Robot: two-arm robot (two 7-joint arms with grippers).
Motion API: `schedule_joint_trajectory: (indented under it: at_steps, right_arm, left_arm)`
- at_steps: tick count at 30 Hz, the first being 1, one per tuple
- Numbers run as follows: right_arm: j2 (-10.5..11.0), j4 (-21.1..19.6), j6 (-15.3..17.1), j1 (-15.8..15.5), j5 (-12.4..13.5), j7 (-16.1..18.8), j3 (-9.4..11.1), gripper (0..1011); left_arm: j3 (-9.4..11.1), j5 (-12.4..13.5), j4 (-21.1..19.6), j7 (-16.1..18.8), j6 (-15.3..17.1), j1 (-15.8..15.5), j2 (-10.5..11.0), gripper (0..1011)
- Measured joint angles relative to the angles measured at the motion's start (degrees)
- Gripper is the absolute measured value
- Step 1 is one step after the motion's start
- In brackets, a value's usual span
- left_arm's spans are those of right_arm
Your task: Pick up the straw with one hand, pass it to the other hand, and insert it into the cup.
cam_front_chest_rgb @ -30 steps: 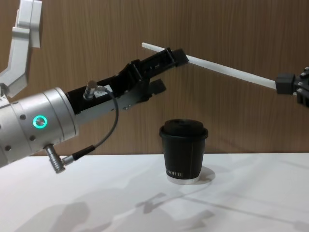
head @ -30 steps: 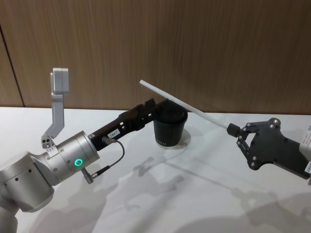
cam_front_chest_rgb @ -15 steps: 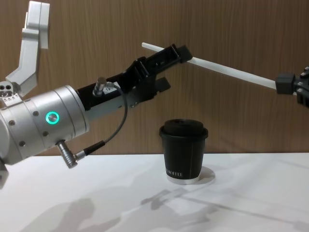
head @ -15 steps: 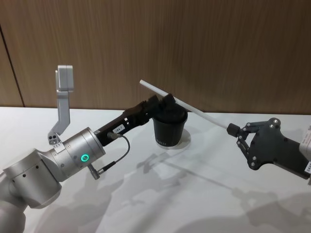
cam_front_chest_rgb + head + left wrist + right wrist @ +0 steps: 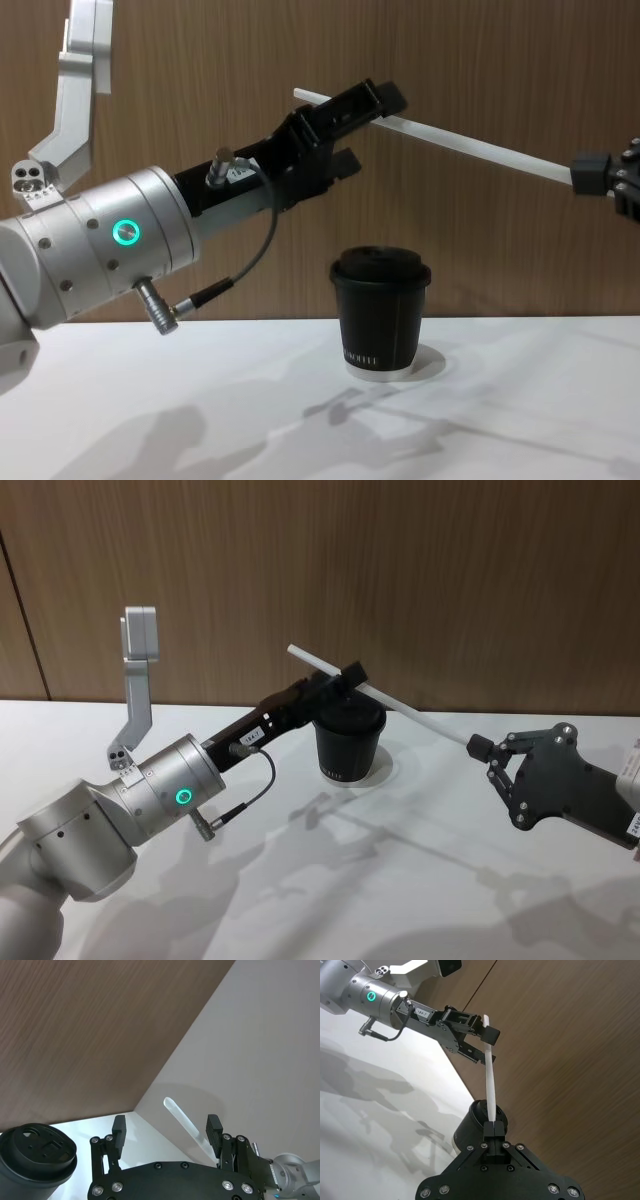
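Note:
The white straw (image 5: 400,702) slants in the air above the black lidded cup (image 5: 350,742), which stands upright on the table. My right gripper (image 5: 480,748) is shut on the straw's lower end, seen close in the right wrist view (image 5: 492,1132). My left gripper (image 5: 340,680), with silver wrist and green ring light, reaches up to the straw's upper part. Its fingers are open and straddle the straw (image 5: 185,1122), which lies close to one finger (image 5: 214,1132). From the side, the straw (image 5: 470,145) passes between the left gripper's (image 5: 365,125) fingers, well above the cup (image 5: 380,315).
The white table (image 5: 400,880) stretches in front of a brown wooden wall (image 5: 450,580). A grey bracket (image 5: 135,680) sticks up from my left arm. The cable (image 5: 240,280) loops under the left wrist.
My left arm has pushed forward and up, bringing its open fingers further around the straw's upper part. The right gripper, the straw and the cup have stayed put.

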Motion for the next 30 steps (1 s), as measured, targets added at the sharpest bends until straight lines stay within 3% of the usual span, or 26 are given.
schedule_joint_trajectory:
  at_steps: [6, 11, 30]
  right_arm:
    - [0.0, 0.0, 0.0, 0.0, 0.0, 0.0, 0.0, 0]
    - [0.0, 0.0, 0.0, 0.0, 0.0, 0.0, 0.0, 0]
    - [0.0, 0.0, 0.0, 0.0, 0.0, 0.0, 0.0, 0]
  left_arm:
    - [0.2, -0.2, 0.3, 0.0, -0.2, -0.3, -0.2, 1002]
    - [0.3, -0.3, 0.4, -0.1, -0.3, -0.5, -0.3, 927]
    - [0.5, -0.4, 0.6, -0.2, -0.5, -0.8, -0.5, 344]
